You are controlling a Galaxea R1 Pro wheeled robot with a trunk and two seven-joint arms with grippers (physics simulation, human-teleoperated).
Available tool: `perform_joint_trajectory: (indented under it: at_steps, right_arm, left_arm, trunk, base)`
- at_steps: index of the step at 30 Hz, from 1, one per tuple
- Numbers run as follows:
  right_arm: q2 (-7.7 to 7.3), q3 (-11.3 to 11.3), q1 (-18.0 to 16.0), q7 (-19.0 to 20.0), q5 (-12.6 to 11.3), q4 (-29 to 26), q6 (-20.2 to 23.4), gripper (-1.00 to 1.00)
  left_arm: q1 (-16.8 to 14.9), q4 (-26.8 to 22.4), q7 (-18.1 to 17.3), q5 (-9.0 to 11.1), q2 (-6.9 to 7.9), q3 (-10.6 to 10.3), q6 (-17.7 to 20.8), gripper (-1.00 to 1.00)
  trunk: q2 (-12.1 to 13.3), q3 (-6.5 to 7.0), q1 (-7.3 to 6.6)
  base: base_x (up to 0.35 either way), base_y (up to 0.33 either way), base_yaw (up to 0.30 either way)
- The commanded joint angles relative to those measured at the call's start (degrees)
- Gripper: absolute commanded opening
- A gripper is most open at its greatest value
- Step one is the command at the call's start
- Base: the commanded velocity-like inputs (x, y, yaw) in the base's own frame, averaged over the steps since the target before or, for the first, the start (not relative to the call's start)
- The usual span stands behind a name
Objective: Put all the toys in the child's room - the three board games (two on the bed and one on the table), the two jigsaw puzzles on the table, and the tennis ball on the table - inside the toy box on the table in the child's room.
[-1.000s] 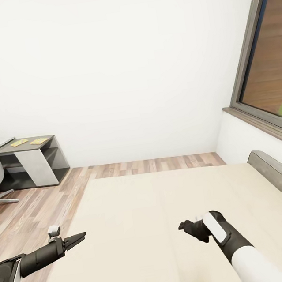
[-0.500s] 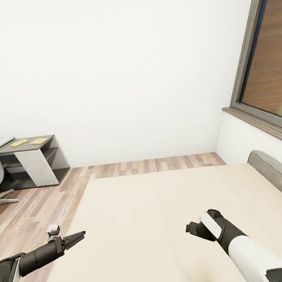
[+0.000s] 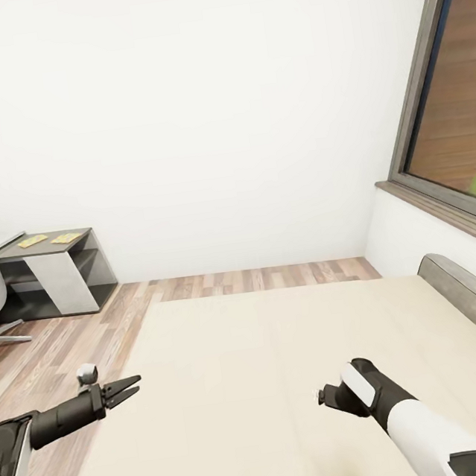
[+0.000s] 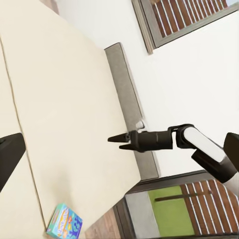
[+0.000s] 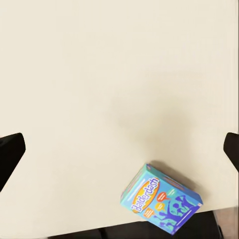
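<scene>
The blue Balderdash board game [image 5: 160, 201] lies flat on the cream bed [image 3: 231, 359], right by the bed's edge. In the right wrist view it sits at the lower right of the frame, with its long side slanting down toward the right. It is below the right tool [image 3: 328, 396], off to one side and not between the two fingers, which show as dark tips at the frame's two side edges, spread wide with nothing in them. In the left wrist view the same box sits at the bottom left, at the bed's edge. The right arm looks nearer to it, so it seems the better one for the pick. That arm is bent and hangs low over the bed at the lower right of the head view. The left tool [image 3: 124, 391] points out flat at the lower left, fingers spread wide and empty. Two jigsaw puzzles [image 3: 46, 239] lie far off on the dark bench [image 3: 80, 233] at the left.
</scene>
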Motion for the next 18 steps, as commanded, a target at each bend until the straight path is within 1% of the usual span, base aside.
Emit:
perform_joint_trajectory:
  at_steps: [1, 6, 11, 16, 18]
  right_arm:
    - [-0.15, -0.04, -0.04, -0.48, -0.34, 0.09, 0.23, 1.0]
    - [-0.89, 0.1, 0.01, -0.49, 0.29, 0.59, 0.4, 1.0]
    - [-1.09, 0.1, 0.37, -0.5, 0.49, 0.71, -0.26, 1.0]
    - [-1.35, 0.1, 0.87, -0.39, 0.69, 0.76, -2.7, 1.0]
    - [-1.51, 0.11, 2.15, -0.21, 0.76, 0.77, -4.71, 1.0]
  left_arm:
    - [-0.07, -0.11, -0.32, -0.27, -0.07, 0.02, 0.65, 1.0]
    - [-0.1, -0.49, -0.31, -0.35, -0.67, -0.1, 0.76, 1.0]
    - [-0.11, -0.68, -0.47, -0.44, -0.91, -0.16, 0.89, 1.0]
    - [-0.11, -0.73, -0.54, -0.64, -1.02, -0.21, 1.05, 1.0]
    - [-0.12, -0.75, -0.64, -0.64, -1.05, -0.22, 1.12, 1.0]
  trunk:
    - [-0.13, -0.13, 0.04]
    - [-0.13, -0.13, 0.04]
    - [-0.13, -0.13, 0.04]
    - [-0.13, -0.13, 0.04]
    - [-0.13, -0.13, 0.04]
  base:
    - [0.0, 0.0, 0.0]
    - [0.0, 0.0, 0.0]
    - [0.0, 0.0, 0.0]
    - [0.0, 0.0, 0.0]
    - [0.0, 0.0, 0.0]
